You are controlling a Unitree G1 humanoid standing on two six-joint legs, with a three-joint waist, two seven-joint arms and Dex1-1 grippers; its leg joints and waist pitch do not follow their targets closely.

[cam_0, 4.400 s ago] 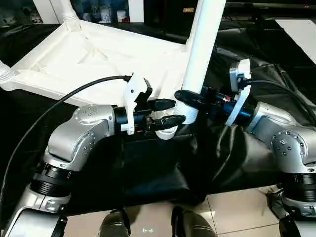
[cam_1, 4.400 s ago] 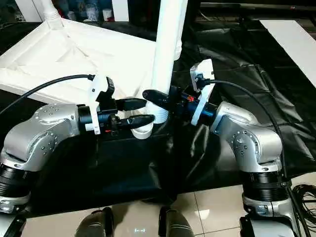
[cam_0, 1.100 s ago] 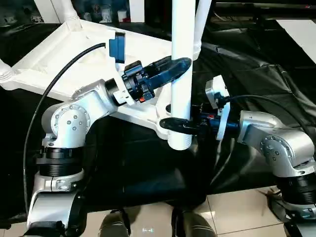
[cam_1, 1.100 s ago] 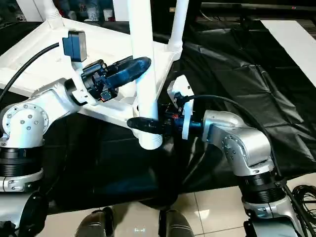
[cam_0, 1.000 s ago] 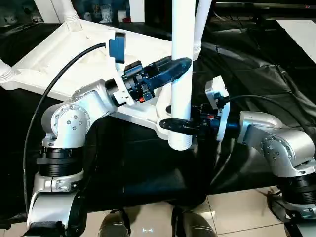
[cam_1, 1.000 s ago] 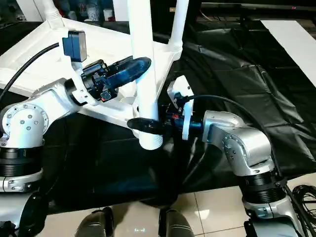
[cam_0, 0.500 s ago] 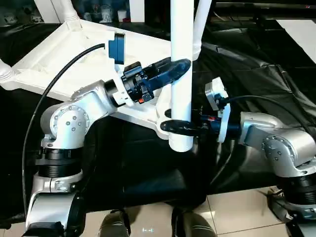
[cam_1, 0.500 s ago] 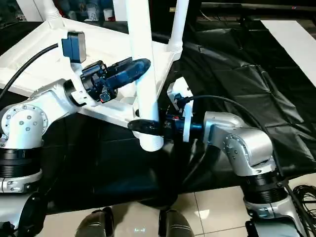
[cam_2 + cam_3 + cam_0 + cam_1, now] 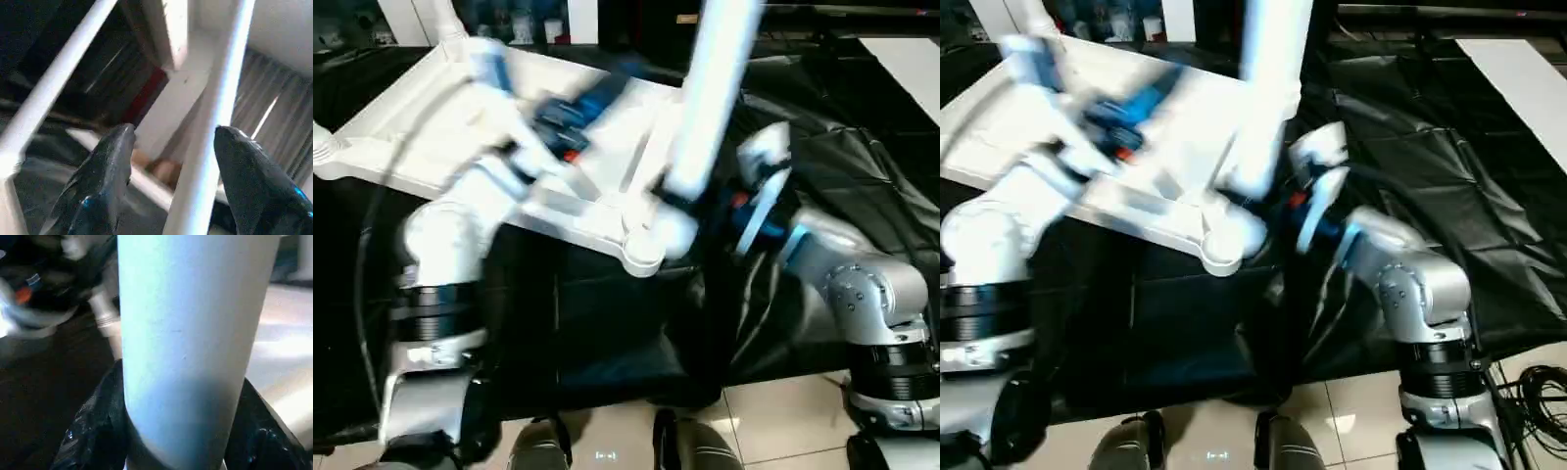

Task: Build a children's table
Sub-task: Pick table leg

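Note:
The white tabletop (image 9: 431,137) lies underside up on black sheeting, its near corner socket (image 9: 643,253) facing me. One white leg (image 9: 710,98) leans with its top to the right and its lower end just above and right of that socket. My right gripper (image 9: 178,431) is shut on this leg near its lower end, one finger (image 9: 93,431) on each side. My left gripper (image 9: 173,131) is blurred, up over the tabletop and left of the leg, with its fingers (image 9: 107,181) apart and gripping nothing. Another leg (image 9: 445,20) stands in the far left corner.
Black sheeting (image 9: 862,147) covers the work surface, wrinkled on the right. Pale floor tiles (image 9: 783,421) and my feet (image 9: 538,446) show at the near edge. A black cable (image 9: 372,245) runs along my left arm. Shelves with small items stand at the back.
My left gripper has let go of the leg and swung left over the tabletop. The right gripper has tilted the leg, top to the right, its lower end rising by the corner socket.

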